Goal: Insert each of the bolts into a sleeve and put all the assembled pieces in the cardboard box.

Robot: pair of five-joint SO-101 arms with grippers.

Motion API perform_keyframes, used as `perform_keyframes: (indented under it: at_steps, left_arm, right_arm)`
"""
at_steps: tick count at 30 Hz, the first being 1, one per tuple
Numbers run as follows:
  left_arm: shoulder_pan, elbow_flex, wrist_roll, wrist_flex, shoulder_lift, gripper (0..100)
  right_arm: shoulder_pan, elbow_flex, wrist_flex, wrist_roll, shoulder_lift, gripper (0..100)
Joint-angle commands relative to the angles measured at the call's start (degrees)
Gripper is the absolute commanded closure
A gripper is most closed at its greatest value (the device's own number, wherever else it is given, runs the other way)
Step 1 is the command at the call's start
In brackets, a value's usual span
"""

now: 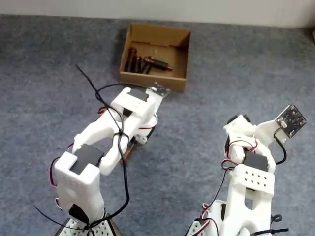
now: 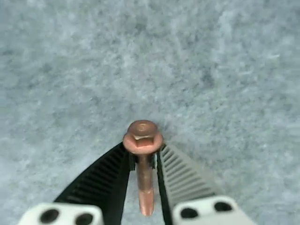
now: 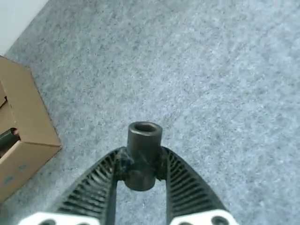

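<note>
While left end effector (image 2: 144, 150) grips bolt (image 2: 143, 138), right end effector (image 3: 143, 154): sleeve (image 3: 145, 136).

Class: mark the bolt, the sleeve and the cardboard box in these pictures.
bolt (image 2: 143, 138): left wrist view, on its flanged head.
sleeve (image 3: 144, 143): right wrist view, on its outer wall below the open end.
cardboard box (image 1: 138, 78): high view, on its near outer wall.
</note>
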Motion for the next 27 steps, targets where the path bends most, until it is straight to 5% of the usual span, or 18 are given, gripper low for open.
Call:
perform_keyframes:
  at_steps: [1, 13, 27]
  left_arm:
    - [1.01, 4.35, -0.18, 1.41, -13.93, 99]
    - [-0.48, 34.07, 2.46, -17.93, -57.71, 99]
    - [-1.89, 46.55, 5.45, -29.89, -93.05, 99]
  right_arm:
    - [-1.63, -0.22, -0.84, 4.04, -1.89, 99.4]
    - [-17.63, 4.09, 6.64, 10.02, -17.27, 99.4]
    - [-35.38, 18.86, 6.81, 21.71, -46.73, 99.4]
